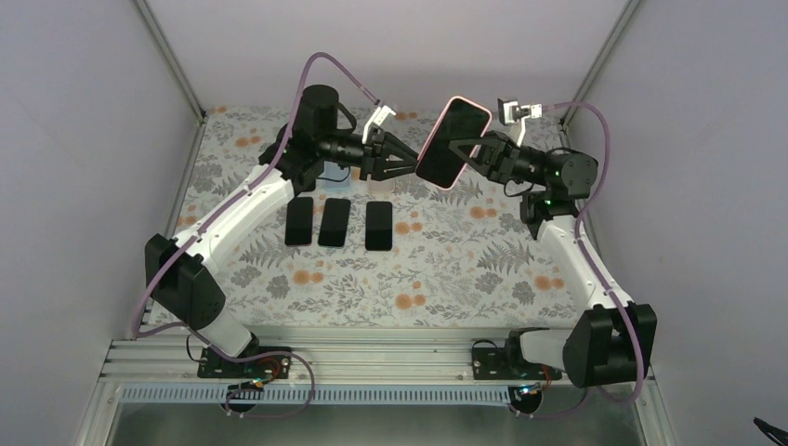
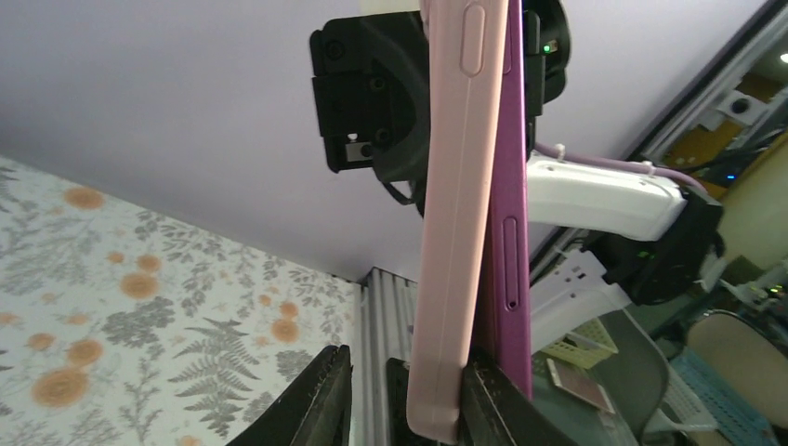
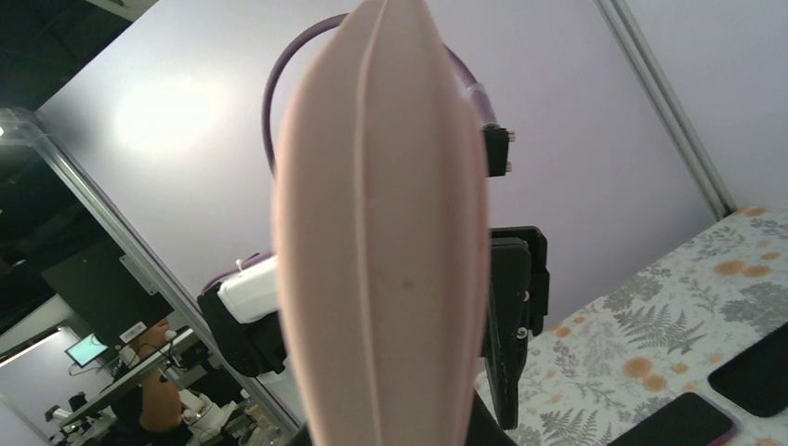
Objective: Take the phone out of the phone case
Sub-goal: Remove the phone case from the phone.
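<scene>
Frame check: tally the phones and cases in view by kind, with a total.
Dark phones lying flat on the table: 3
Magenta phone held in the air: 1
Pink case, partly off that phone: 1
Total: 5
Pale shapes under the left arm are too hidden to count.

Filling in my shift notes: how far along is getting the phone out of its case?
Done: the purple phone, in its pink case, is off the table, clamped in the right gripper. In hand: the left gripper straddles the case's lower end, where it has parted from the phone along one edge. Left: the upper end looks still seated, so the phone must come fully free.
</scene>
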You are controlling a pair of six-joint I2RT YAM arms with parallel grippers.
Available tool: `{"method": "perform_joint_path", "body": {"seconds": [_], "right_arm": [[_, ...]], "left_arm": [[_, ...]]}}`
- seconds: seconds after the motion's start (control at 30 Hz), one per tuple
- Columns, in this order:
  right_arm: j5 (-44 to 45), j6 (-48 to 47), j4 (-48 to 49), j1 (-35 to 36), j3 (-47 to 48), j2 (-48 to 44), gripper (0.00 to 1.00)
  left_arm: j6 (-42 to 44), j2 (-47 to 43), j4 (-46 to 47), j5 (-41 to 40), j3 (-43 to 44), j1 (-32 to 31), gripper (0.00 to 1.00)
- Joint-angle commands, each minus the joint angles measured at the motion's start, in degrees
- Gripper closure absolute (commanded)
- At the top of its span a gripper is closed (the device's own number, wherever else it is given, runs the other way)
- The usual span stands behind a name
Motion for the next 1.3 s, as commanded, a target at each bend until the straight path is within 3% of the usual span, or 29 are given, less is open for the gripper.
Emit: {"method": "perform_joint_path", "body": {"seconds": [0.0, 0.33, 0.67, 0.7, 0.87, 0.9, 1.03, 1.27], "right_arm": [[-5.4, 5.7, 10.4, 6.5, 0.5, -2.5, 0.96], [-6.9, -4.7, -0.5, 10.9, -1.3, -1.9, 0.96], [-7.0, -20.6, -22.1, 9.6, 5.8, -1.1, 0.96], [-6.6, -20.7, -22.8, 9.1, 6.2, -1.0, 0.95], [-1.8, -21.2, -28.8, 5.8, 7.3, -0.7, 0.63], [-1.3, -20.9, -28.8, 5.3, 7.1, -0.6, 0.60], [0.5, -20.1, -29.1, 4.3, 6.5, -0.8, 0.60], [3.0, -15.0, -26.0, 1.7, 4.9, -0.8, 0.69]], "left_arm": [[-4.8, 4.0, 5.5, -5.0, -0.7, 0.6, 0.73], [-6.2, 3.3, 9.0, 0.3, 2.1, 0.3, 0.75], [-10.0, 1.7, 12.6, 1.0, -1.0, 2.2, 0.97], [-10.6, 1.6, 13.0, 0.8, -1.3, 2.6, 0.98], [-13.4, 0.7, 15.1, -0.5, -2.8, 4.0, 0.98], [-13.5, 0.6, 15.0, -1.0, -2.9, 4.3, 0.98], [-13.4, 0.4, 14.1, -2.8, -3.3, 5.3, 0.97], [-13.8, 0.0, 14.5, -3.1, -4.6, 5.5, 0.98]]}}
